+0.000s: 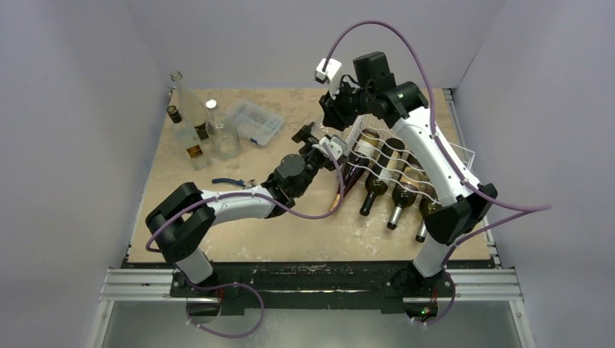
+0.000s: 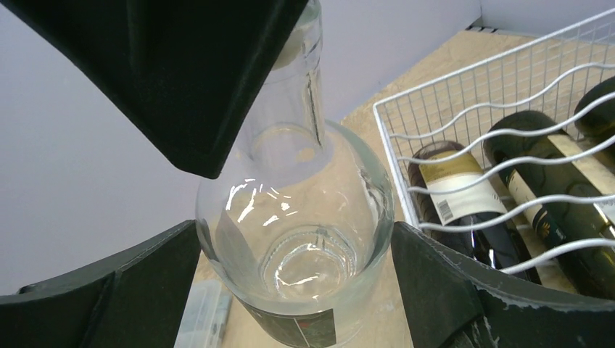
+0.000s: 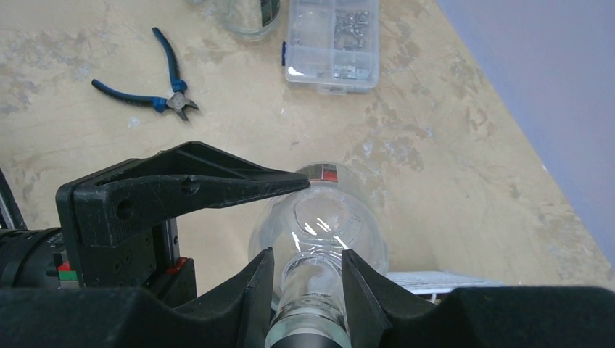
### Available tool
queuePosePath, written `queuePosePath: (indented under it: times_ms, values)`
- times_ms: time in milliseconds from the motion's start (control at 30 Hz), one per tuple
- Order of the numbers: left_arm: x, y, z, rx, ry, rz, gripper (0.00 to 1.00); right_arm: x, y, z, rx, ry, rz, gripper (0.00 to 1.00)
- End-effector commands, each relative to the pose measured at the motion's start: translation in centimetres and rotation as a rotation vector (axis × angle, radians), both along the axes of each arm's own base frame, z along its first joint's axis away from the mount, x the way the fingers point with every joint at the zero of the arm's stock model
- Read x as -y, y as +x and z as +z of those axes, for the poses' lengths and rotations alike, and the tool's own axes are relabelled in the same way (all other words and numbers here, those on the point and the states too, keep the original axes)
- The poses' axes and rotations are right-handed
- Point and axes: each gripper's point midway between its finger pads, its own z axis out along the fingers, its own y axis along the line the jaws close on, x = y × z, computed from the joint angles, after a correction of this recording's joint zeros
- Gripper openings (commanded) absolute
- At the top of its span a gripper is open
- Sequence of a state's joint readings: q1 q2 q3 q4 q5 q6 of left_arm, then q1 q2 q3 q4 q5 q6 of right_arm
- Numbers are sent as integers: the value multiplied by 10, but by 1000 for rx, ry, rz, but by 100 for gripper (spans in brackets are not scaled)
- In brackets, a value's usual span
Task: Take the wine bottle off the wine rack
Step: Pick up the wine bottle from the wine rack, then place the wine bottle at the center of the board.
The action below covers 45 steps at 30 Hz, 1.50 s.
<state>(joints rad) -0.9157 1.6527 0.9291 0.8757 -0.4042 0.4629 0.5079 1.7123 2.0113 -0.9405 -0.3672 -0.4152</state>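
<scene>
Wine bottle point(image 2: 297, 239) just left of the wine rack point(image 2: 464, 94), pliers point(image 3: 168, 100) farther left

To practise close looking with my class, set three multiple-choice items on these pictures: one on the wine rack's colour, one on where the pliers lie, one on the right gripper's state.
1. What colour is the wire of the wine rack?
A black; B red; C white.

2. Where do the pliers lie?
A in the wine rack; B on the table, apart from the rack; C off the table altogether.

3. In what state is the right gripper?
A shut on the neck of the clear glass bottle; B open above the rack; C shut on the pliers.

Answers:
1 C, its wavy wires are white.
2 B, they rest on bare tabletop.
3 A, its fingers clamp the neck from both sides.
</scene>
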Motion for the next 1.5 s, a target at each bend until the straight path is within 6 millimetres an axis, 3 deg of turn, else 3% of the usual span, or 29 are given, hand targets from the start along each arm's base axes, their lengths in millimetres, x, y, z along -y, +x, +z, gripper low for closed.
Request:
queuePosePath:
  times_ms: [0, 233, 600, 1033, 1467]
  values:
    - [-33, 4, 41, 83, -166, 73, 99, -36, -29, 9, -105, 114, 82, 0]
    - [-39, 3, -3, -36, -191, 66, 99, -55, -19, -35, -181, 54, 79, 0]
    - [-47, -3, -45, -147, -217, 69, 100, -78, -18, -77, -236, -18, 93, 17]
    - [-48, -12, -70, -234, -256, 47, 100, -82, -25, -96, -237, -74, 106, 45]
    - [-50, -29, -81, -293, -284, 3, 100, -79, -28, -92, -231, -73, 107, 70]
